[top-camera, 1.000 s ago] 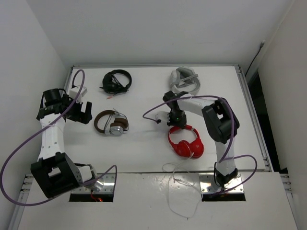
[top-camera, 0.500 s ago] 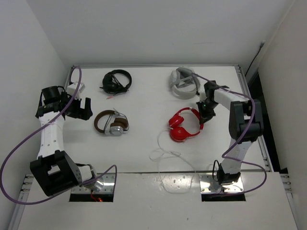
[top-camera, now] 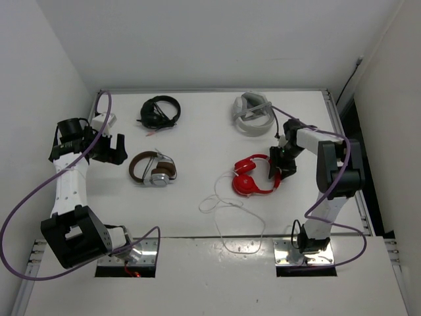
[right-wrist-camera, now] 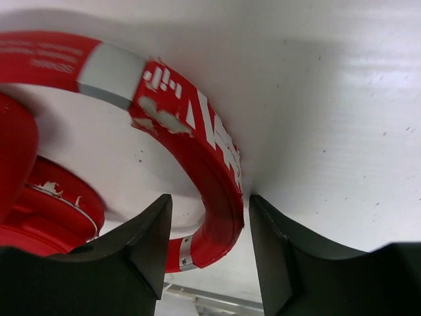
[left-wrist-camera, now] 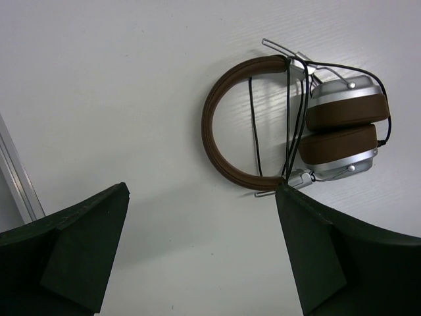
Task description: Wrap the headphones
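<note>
The red headphones (top-camera: 252, 179) lie flat on the table right of centre, earcups to the left. Their thin white cable (top-camera: 227, 212) trails loosely toward the front edge. My right gripper (top-camera: 279, 168) is at the right end of the headband. In the right wrist view the red headband (right-wrist-camera: 205, 153) passes between the fingers of this gripper (right-wrist-camera: 209, 201), with a gap on each side, so it is open. A red earcup (right-wrist-camera: 46, 212) shows at lower left. My left gripper (top-camera: 112, 150) hovers open at the far left, over bare table (left-wrist-camera: 202, 191).
Brown-and-silver headphones (top-camera: 152, 168) lie just right of the left gripper and show in the left wrist view (left-wrist-camera: 296, 131). Black headphones (top-camera: 160, 112) sit at the back left and a grey-white headset (top-camera: 253, 113) at the back right. A metal rail (top-camera: 345, 151) borders the table's right side.
The right gripper turned the red headphones, the cable dragging along, and has now parted its jaws around the headband. The left arm has not moved.
</note>
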